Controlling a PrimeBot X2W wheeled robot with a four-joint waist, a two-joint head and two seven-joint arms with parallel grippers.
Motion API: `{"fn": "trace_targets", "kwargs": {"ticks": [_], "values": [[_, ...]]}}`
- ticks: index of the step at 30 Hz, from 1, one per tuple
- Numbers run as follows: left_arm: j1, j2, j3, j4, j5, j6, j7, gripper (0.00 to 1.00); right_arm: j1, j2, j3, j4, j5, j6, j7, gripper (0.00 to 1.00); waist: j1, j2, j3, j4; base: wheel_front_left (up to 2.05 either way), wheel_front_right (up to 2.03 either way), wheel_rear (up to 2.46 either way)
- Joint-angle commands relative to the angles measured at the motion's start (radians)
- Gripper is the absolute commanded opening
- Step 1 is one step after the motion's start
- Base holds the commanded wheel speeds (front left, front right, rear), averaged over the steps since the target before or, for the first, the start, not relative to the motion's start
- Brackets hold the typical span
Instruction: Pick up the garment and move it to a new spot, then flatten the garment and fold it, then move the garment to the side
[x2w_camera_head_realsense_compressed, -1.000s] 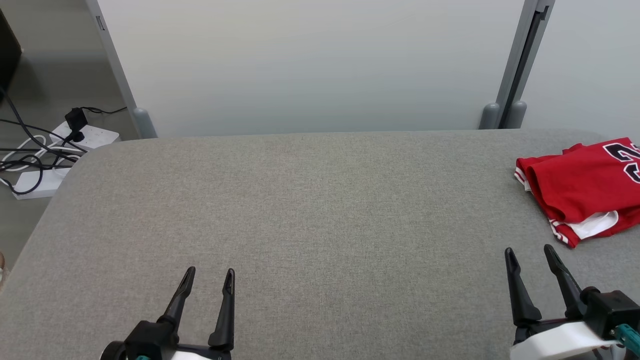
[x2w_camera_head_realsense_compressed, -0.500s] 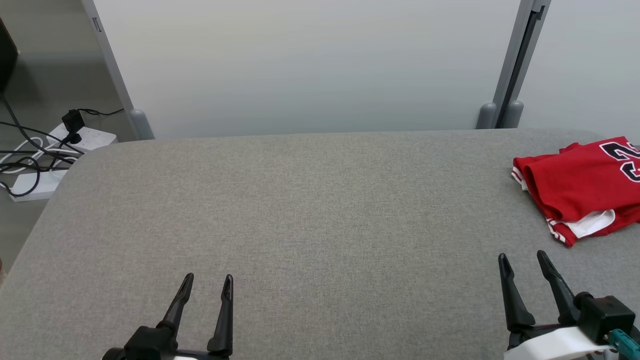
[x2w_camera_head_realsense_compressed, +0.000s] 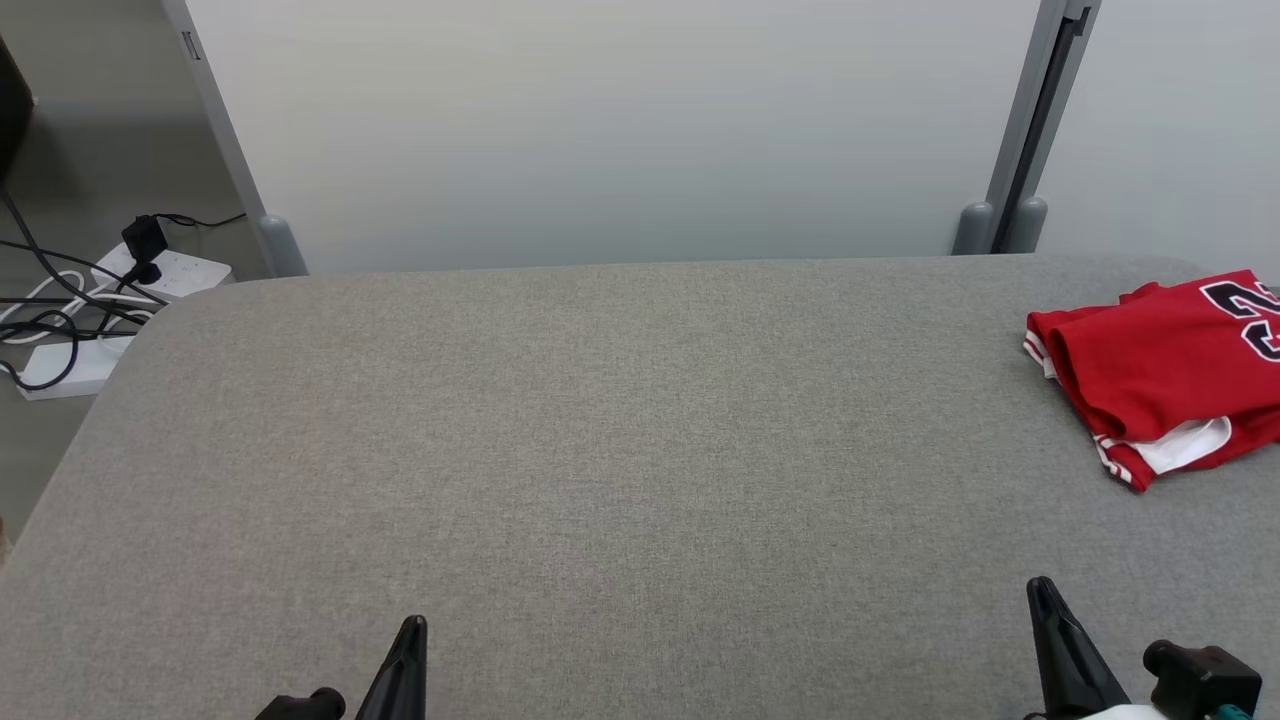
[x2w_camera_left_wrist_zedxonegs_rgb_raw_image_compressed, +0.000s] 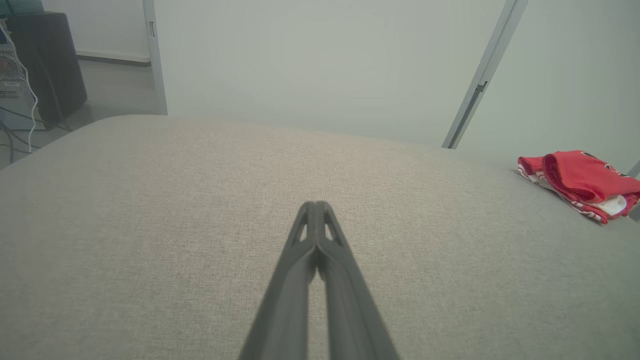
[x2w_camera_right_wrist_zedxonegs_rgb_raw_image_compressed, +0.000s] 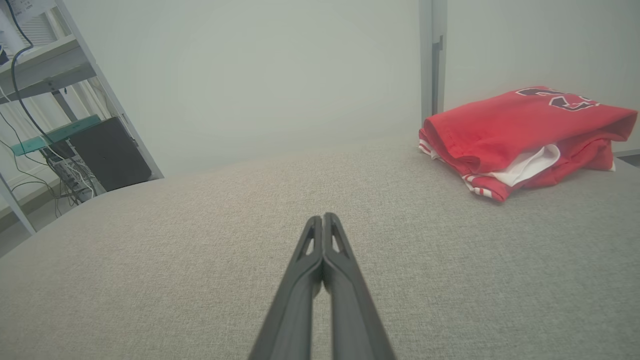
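Grey table (x2w_camera_head_realsense_compressed: 640, 450), folded red garment (x2w_camera_head_realsense_compressed: 1160, 360)

Red garment (x2w_camera_head_realsense_compressed: 1150, 360) with white inside and red-and-white stripes along the edges. Dark number with a white rim on top, partly cut off at the side of the head view. Folded into a thick, soft bundle. Lying on the grey table (x2w_camera_head_realsense_compressed: 640, 450), far over on the right, near the back edge.
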Motion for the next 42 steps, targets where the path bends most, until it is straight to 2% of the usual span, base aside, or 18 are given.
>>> {"fn": "trace_targets", "kwargs": {"ticks": [1, 4, 42], "values": [[-0.037, 0.001, 0.013, -0.026, -0.031, -0.008, 0.007, 0.0, -0.035, -0.005, -0.008, -0.025, 0.03, 0.0, 0.006, 0.0, 0.0009, -0.0001, 0.001, 0.0, 0.0, 0.0, 0.0], [-0.044, 0.001, 0.022, -0.024, -0.075, -0.013, 0.019, 0.0, -0.04, -0.005, -0.013, -0.025, 0.075, 0.0, 0.018, 0.0, -0.0004, -0.0001, 0.006, 0.0, 0.0, 0.0, 0.0], [-0.113, 0.002, 0.1, -0.011, -0.488, -0.054, 0.128, 0.0, -0.086, -0.002, -0.059, -0.027, 0.488, 0.0, 0.124, 0.0, -0.0005, -0.0001, 0.034, 0.003, 0.0, 0.0, 0.0]]}}
